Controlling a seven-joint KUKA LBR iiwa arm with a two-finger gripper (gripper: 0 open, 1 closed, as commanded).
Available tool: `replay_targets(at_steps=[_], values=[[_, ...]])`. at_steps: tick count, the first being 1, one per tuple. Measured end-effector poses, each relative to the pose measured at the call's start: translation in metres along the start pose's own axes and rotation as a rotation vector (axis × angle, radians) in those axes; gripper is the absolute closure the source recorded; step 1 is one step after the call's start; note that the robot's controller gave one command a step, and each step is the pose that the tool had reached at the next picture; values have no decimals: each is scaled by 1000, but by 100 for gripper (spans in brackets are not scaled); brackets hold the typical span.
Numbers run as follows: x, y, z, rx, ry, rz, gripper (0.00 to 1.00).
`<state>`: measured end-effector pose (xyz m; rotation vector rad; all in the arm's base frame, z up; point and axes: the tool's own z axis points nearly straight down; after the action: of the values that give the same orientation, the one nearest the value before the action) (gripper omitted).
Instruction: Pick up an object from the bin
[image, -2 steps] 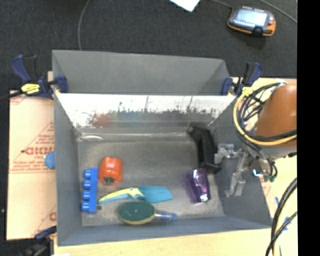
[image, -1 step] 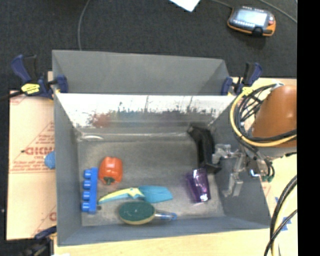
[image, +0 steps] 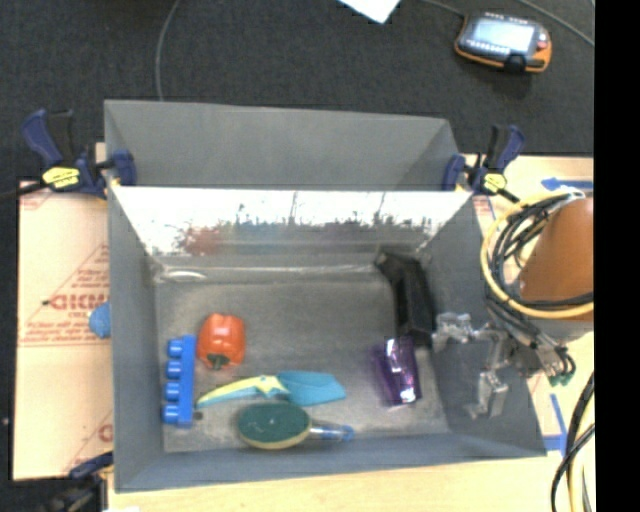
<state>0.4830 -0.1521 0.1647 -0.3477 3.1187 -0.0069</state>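
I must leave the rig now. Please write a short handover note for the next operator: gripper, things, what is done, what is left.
Gripper: over the right sloping wall of the bin; open or shut cannot be told; no thing seen in it.
Nearest things: purple object, with the black object behind it.
Lower left of the floor: orange pepper toy, blue studded block, light-blue and yellow piece, green round brush.
Done: nothing lifted.
Left: the whole pick.
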Motion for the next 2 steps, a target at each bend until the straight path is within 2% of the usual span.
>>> replay_targets(at_steps=[1, 2], values=[[-79, 52, 38, -3, -5, 28, 0], [-37, 15, 58, 4, -2, 15, 0]])
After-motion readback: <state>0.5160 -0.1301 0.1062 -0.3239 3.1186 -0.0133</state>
